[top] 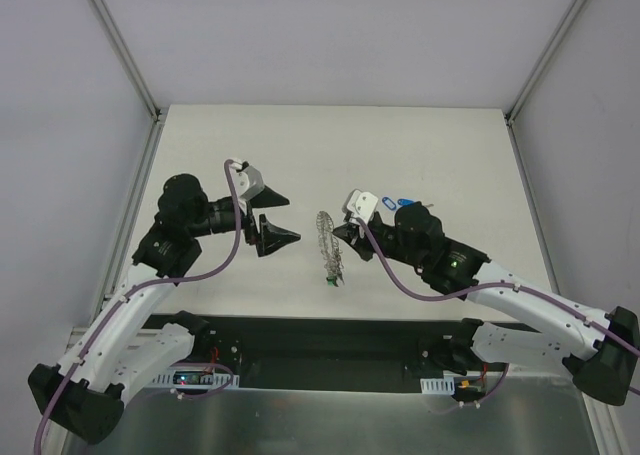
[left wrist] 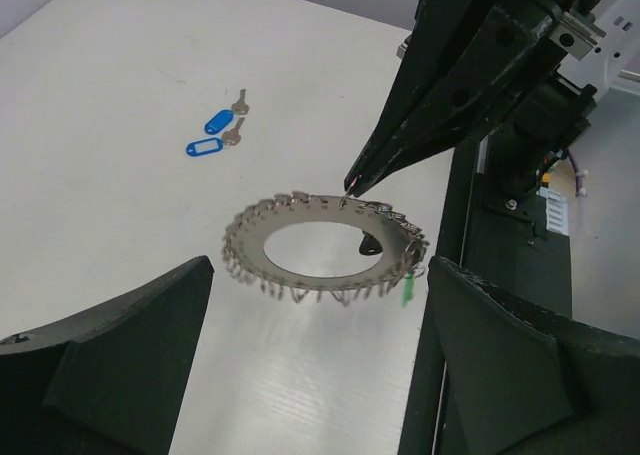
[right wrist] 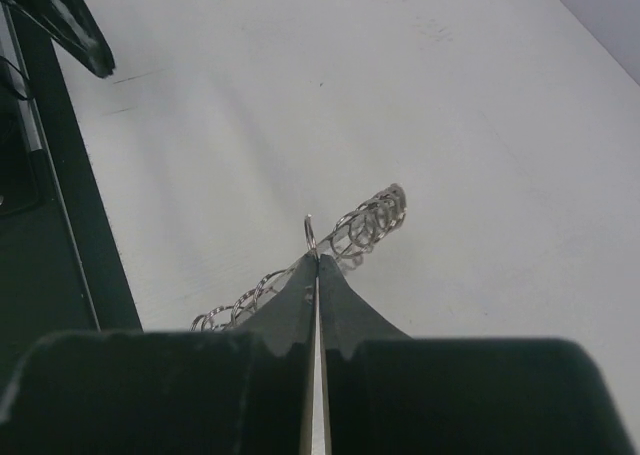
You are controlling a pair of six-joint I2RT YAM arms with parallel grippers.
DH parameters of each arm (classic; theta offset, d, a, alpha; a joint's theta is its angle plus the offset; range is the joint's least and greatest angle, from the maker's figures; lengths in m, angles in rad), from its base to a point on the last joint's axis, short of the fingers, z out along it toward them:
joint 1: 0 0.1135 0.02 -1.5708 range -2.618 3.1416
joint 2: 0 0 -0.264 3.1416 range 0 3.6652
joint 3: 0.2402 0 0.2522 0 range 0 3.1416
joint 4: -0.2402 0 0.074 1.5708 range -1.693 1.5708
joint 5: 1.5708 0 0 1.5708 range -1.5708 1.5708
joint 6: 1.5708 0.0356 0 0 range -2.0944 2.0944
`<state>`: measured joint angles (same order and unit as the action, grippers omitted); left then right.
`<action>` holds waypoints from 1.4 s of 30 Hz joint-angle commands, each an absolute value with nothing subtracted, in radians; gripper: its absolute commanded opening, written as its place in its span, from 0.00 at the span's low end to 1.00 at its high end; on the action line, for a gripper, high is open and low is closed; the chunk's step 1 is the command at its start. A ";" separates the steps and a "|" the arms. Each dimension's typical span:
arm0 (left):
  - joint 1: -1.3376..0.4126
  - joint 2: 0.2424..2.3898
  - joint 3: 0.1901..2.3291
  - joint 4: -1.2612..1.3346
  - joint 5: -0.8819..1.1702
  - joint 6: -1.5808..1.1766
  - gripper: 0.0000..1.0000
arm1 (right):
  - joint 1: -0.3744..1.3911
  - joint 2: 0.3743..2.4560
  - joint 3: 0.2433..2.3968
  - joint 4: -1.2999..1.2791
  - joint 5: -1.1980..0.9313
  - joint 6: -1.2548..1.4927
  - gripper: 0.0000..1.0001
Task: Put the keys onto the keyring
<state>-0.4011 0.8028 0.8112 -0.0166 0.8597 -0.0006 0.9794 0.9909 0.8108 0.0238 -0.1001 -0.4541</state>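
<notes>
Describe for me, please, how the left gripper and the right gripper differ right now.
The left gripper has its jaws spread wide, while the right gripper has its jaws pressed together. The left gripper holds nothing, while the right gripper pinches the jagged edge of the keyring. The left gripper stands apart from the keyring, while the right gripper touches it. Both have dark fingers and face the keyring from opposite sides.
</notes>
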 commanded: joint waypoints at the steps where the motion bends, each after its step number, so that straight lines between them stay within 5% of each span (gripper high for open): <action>1: -0.420 0.886 0.831 0.100 1.052 0.133 0.89 | 0.980 0.948 0.810 0.120 -0.184 -0.472 0.01; 9: -0.437 0.930 0.772 0.178 1.157 0.195 0.78 | 0.977 0.973 0.805 0.135 -0.248 -0.443 0.01; 20: -0.517 0.911 0.677 0.262 1.039 0.206 0.45 | 0.979 1.012 0.816 0.156 -0.334 -0.408 0.01; 29: -0.568 0.943 0.673 0.270 1.017 0.195 0.36 | 0.980 1.022 0.813 0.176 -0.341 -0.397 0.01; 39: -0.572 0.960 0.678 0.270 1.012 0.176 0.12 | 0.986 1.019 0.808 0.179 -0.336 -0.394 0.01; 42: -0.575 0.965 0.677 0.270 1.012 0.178 0.11 | 0.986 1.014 0.808 0.179 -0.328 -0.393 0.01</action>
<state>-0.5636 0.9592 0.6754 0.2249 0.9916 0.1715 0.9798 1.0290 0.7944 0.0799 -0.3149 -0.4042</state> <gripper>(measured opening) 0.118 0.017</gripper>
